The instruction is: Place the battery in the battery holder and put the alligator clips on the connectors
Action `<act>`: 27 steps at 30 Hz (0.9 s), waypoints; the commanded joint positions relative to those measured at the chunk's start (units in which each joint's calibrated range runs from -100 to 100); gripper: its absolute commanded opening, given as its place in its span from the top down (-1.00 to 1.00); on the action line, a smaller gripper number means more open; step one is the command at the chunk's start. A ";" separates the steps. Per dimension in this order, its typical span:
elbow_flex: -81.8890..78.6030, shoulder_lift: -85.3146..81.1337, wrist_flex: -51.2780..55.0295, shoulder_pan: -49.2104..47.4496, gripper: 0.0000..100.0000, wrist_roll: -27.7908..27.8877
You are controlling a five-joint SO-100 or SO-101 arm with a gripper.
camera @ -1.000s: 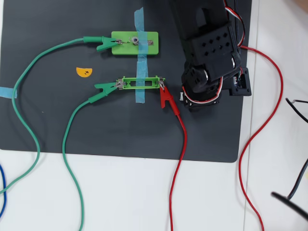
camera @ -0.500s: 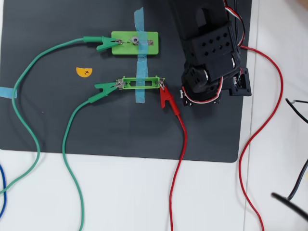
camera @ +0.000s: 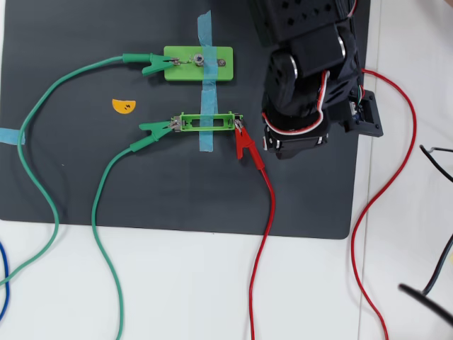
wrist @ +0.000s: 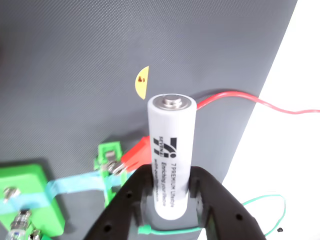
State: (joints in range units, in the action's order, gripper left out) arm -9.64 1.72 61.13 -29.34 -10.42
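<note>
In the wrist view my gripper (wrist: 170, 202) is shut on the lower part of the white battery (wrist: 170, 145), which stands upright with its metal cap toward the camera. Just left of it lie the battery holder's green end (wrist: 109, 155) and a red alligator clip (wrist: 135, 152). In the overhead view the arm (camera: 304, 78) hides gripper and battery, right of the battery holder (camera: 187, 128). A green clip (camera: 152, 128) bites its left tab and a red clip (camera: 245, 145) its right. Another green clip (camera: 154, 65) holds the solid green block's (camera: 219, 55) left connector.
Blue tape (camera: 205, 88) runs across the block and the holder on the black mat (camera: 71, 184). An orange half-disc (camera: 123, 105) lies left of the holder. A loose red wire (camera: 407, 134) loops over the mat's right edge onto the white table.
The arm has swung in the overhead view: its wrist now sits higher and slightly left, closer to the holder's right end. Clips and wires have not moved.
</note>
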 commanded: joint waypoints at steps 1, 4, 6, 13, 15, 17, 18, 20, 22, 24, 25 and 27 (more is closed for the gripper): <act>-2.11 -9.08 -0.32 1.63 0.98 1.90; -4.48 -11.38 -0.75 4.45 0.98 2.37; -6.06 -12.74 -0.75 6.67 0.98 2.47; -14.13 -16.48 -1.01 15.05 0.98 4.19; -15.71 -16.48 -1.01 15.46 0.98 4.40; -17.38 -16.48 -1.01 16.57 0.98 4.40; -17.99 -16.57 -1.10 16.87 0.98 4.40; -19.13 -16.57 -1.10 17.88 0.98 4.40; -19.57 -16.57 -1.10 18.69 0.98 4.40; -19.66 -16.57 -1.10 19.19 0.98 4.40; -19.66 -16.57 -1.10 19.29 0.98 4.40; -19.92 -16.57 -1.10 19.29 0.98 4.40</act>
State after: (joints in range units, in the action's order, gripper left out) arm -29.63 -12.47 60.70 -11.09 -6.23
